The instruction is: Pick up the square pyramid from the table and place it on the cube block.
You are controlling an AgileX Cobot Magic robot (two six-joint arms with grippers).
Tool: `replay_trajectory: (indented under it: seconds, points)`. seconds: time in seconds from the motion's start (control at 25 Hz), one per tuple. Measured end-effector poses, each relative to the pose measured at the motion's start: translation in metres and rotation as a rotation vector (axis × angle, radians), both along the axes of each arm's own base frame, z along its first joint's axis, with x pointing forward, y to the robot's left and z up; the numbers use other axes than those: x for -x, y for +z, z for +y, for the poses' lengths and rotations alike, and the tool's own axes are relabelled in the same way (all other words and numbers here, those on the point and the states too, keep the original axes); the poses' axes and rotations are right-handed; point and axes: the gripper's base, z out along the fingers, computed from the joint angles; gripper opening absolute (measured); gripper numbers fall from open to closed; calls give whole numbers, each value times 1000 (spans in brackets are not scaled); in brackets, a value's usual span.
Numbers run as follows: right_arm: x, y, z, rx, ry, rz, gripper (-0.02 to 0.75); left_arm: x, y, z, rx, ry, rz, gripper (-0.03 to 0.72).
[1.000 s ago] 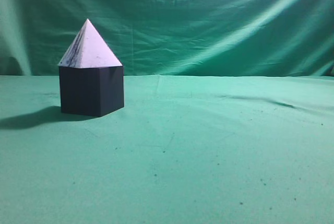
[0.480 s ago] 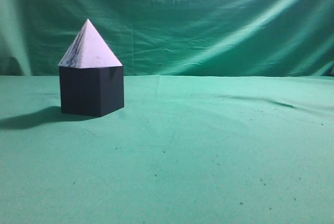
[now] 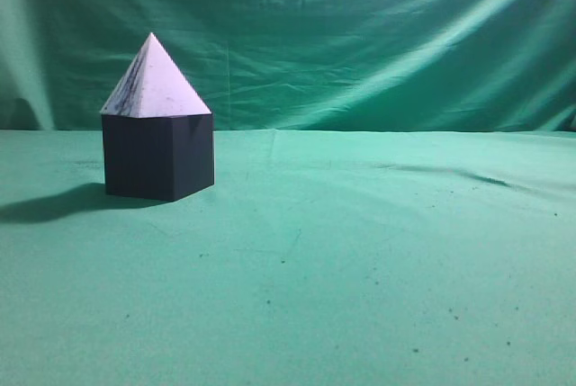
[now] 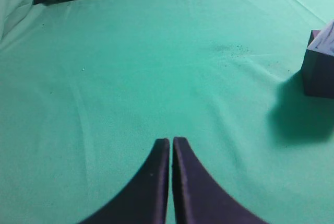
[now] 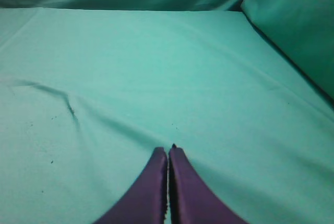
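The pale square pyramid [image 3: 153,80] stands upright on top of the dark navy cube block [image 3: 157,157] at the left of the green table [image 3: 360,260]. In the left wrist view the cube block [image 4: 319,72] shows at the right edge with a corner of the pyramid [image 4: 327,38] on it. My left gripper [image 4: 171,141] is shut and empty, well to the left of the cube. My right gripper [image 5: 168,151] is shut and empty over bare cloth. Neither gripper shows in the exterior view.
A wrinkled green cloth backdrop [image 3: 360,35] hangs behind the table. A cloth fold [image 5: 62,101] crosses the table in the right wrist view, and a draped cloth edge [image 5: 292,31] rises at its right.
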Motion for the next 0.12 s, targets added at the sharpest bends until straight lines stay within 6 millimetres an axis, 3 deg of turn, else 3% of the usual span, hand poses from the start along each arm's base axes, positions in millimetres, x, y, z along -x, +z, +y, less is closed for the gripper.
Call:
replay_trajectory:
  seconds: [0.12]
  points:
    - [0, 0, 0, 0, 0, 0, 0, 0, 0, 0, 0, 0, 0, 0]
